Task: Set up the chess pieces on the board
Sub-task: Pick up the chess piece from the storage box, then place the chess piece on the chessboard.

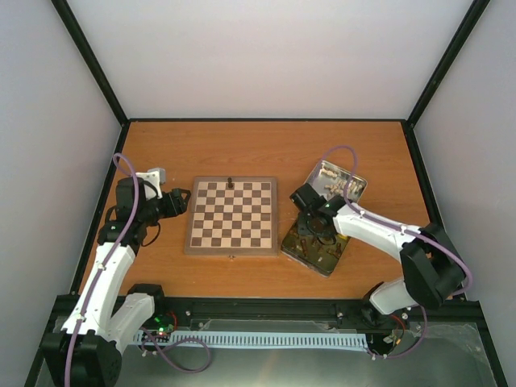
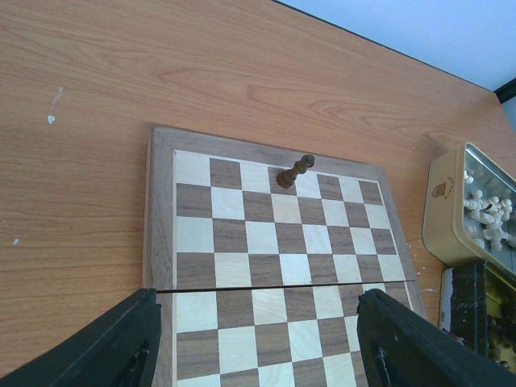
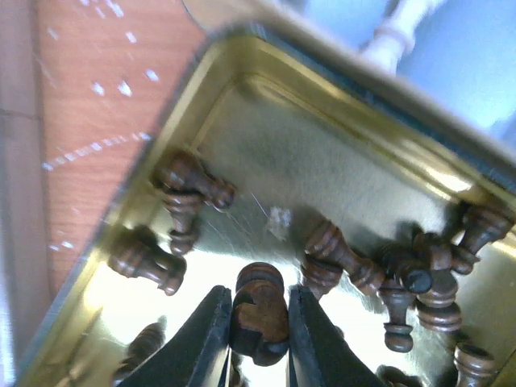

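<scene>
The board [image 1: 193,234] lies mid-table, and one dark chess piece [image 1: 231,182] stands on its far row, also seen in the left wrist view as a dark chess piece [image 2: 295,171] upright on the board [image 2: 161,210]. My left gripper [image 1: 179,201] hovers at the board's left edge, open and empty [image 2: 258,310]. My right gripper [image 1: 310,234] reaches down into a gold-lined tin [image 1: 322,266]. There its fingers [image 3: 214,339] press both sides of a dark brown piece [image 3: 258,302]. Several other dark pieces [image 3: 343,256] lie loose on the tin floor [image 3: 322,169].
A second open tin [image 1: 348,192] with cream-white pieces [image 2: 488,218] sits behind the dark-piece tin, right of the board. Black frame rails and white walls border the wooden table [image 1: 242,153]. The tin's wall [image 3: 161,161] rises close on the left of my right fingers.
</scene>
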Robot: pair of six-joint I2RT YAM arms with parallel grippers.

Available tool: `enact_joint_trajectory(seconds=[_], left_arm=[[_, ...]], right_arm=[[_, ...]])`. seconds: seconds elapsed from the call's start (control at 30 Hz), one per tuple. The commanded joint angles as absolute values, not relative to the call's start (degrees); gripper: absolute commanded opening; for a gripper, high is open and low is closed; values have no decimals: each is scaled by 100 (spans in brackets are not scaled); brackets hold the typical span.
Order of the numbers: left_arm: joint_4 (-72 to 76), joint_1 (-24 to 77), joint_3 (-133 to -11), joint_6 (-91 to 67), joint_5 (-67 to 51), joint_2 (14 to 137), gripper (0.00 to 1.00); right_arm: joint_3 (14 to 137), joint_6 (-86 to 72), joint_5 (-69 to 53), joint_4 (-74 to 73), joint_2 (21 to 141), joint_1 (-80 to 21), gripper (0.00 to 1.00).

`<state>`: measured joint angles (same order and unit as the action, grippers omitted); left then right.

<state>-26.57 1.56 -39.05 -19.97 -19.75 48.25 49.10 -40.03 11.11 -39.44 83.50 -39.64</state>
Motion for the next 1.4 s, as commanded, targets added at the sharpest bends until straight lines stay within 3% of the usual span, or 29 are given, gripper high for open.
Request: enact_joint_trajectory(seconds=[0.0,0.27,0.8,1.37], left_arm=[[-2477,151,-3913,-1913,-2013,4751,68],[-2436,151,-3877,-1951,-2004,4653,68],[-2511,157,-3892,-2085,-1815,4565,68],[-2581,157,-3904,-2109,-1651,4577,68]], right_arm=[[5454,-3894,1479,-4199,8044,-4053,14],[6421,-3565,1285,-3853,8446,-4237,15],[9658,-2894,902,-3469,11417,-5238,15],[11390,-2707,1096,-3739,12984,-5403,15]])
